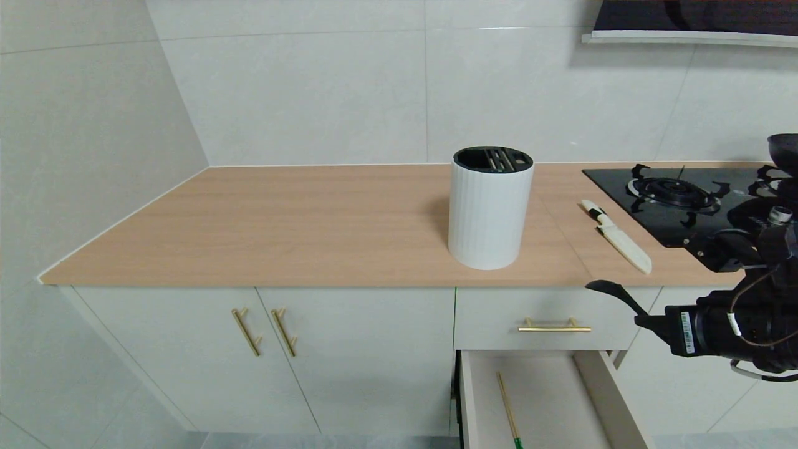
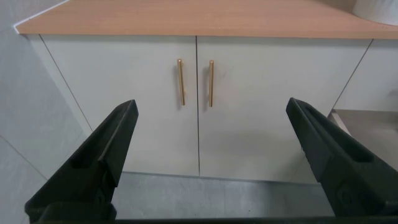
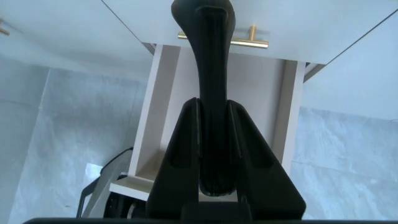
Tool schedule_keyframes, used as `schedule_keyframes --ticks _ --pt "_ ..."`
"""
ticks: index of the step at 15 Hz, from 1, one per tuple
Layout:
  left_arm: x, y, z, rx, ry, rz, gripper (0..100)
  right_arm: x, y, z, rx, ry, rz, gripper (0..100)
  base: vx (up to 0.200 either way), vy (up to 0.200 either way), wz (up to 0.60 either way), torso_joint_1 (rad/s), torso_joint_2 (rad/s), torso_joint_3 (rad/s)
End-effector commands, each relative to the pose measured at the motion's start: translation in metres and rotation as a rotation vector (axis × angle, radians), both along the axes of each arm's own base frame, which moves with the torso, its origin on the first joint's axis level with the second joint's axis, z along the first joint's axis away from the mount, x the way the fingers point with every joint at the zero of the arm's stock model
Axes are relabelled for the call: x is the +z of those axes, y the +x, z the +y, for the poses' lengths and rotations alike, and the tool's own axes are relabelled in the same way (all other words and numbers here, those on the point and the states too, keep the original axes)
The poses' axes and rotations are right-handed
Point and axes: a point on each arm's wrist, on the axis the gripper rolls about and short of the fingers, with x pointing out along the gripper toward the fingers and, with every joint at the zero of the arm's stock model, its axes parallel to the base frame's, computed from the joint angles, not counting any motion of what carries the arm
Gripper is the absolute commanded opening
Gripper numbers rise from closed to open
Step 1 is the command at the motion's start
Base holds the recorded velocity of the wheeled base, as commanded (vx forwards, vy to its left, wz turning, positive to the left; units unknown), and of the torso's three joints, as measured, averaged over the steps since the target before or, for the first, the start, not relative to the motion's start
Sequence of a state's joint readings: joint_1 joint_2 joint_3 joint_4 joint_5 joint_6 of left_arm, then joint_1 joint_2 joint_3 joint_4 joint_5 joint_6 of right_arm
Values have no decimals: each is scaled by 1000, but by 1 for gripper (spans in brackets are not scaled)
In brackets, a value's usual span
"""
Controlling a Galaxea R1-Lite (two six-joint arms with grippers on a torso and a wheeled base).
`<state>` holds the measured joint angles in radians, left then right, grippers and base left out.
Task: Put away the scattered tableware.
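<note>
Tableware is scattered around the white holder (image 1: 490, 215). Lower left of it, the left gripper (image 2: 211, 109) hangs spread and empty before the cabinet doors (image 1: 218, 349). Right of it a knife (image 1: 617, 237) lies on the counter, and the right gripper (image 3: 213, 124) pinches a black utensil (image 1: 614, 292). Likely step: stowing that utensil, in the holder or in the open drawer (image 1: 598, 386) below it; either calls for careful aligning. Its working end is visible.

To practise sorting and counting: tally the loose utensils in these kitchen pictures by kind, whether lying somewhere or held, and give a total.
knife, on the counter: 1
black utensil, in the right gripper: 1
chopstick, in the open drawer: 1
Total: 3
</note>
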<state>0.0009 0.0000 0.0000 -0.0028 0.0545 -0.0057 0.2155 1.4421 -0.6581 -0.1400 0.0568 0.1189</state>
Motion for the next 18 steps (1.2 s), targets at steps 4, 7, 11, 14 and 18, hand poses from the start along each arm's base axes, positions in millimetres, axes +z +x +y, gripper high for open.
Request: schedule_keyframes --ticks 4,7,11,14,18 --pt "0 0 0 1 0 1 100 -8 3 1 2 -7 35 0 0 0 0 0 0 0" --pt "0 0 0 1 0 1 100 -15 7 2 1 -15 64 0 0 0 0 -54 119 76" --pt "0 0 0 1 0 1 100 -19 9 2 1 -18 81 0 0 0 0 -190 449 253" --pt "0 0 0 1 0 0 100 -23 11 3 1 -22 96 0 0 0 0 -204 482 290" --pt "0 0 0 1 0 0 100 -26 14 3 1 -24 108 0 0 0 0 -186 482 293"
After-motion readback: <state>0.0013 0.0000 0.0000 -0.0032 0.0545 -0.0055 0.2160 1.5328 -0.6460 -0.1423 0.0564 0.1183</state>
